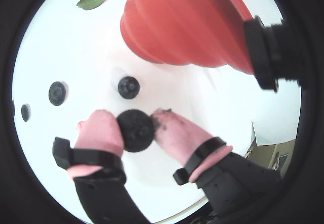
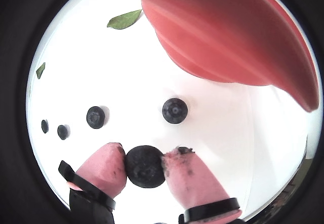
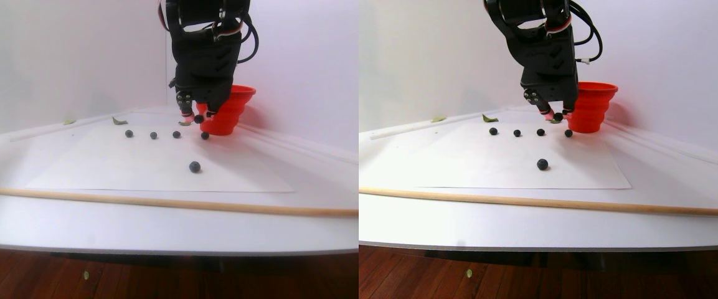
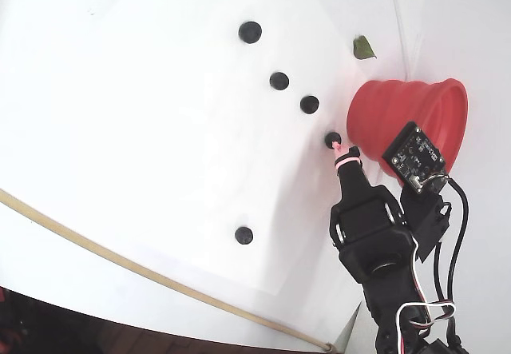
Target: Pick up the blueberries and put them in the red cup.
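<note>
My gripper [image 1: 135, 128] is shut on one of the blueberries [image 1: 135, 130], a dark ball pinched between the two pink fingertips [image 2: 109, 166]. In the stereo pair view the gripper [image 3: 197, 117] hangs just above the white sheet, right beside the red cup [image 3: 231, 109]. The ribbed red cup [image 1: 187, 27] stands upright close ahead [image 2: 228, 37]. Another blueberry [image 2: 174, 110] lies on the sheet between the gripper and the cup. More blueberries [image 4: 279, 81] lie in a row to the left, and one [image 4: 243, 235] lies apart nearer the front. In the fixed view the held berry shows at the fingertips.
A green leaf [image 1: 93, 1] lies beyond the berries, near the cup [image 4: 407, 118]. A long wooden stick [image 3: 147, 200] crosses the table in front of the white paper sheet [image 3: 116, 168]. A pale wall stands close behind the cup.
</note>
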{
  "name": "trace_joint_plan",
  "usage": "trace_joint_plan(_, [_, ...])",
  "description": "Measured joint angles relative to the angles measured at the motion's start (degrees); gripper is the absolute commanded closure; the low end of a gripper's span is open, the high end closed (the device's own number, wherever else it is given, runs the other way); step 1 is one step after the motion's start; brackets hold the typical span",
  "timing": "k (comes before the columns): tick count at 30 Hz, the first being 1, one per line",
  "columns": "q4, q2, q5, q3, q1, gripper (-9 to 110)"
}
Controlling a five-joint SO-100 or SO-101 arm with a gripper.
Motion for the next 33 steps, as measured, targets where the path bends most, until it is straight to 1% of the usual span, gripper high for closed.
trace_joint_plan(33, [12.0,17.5,-1.0,4.4,0.0,88])
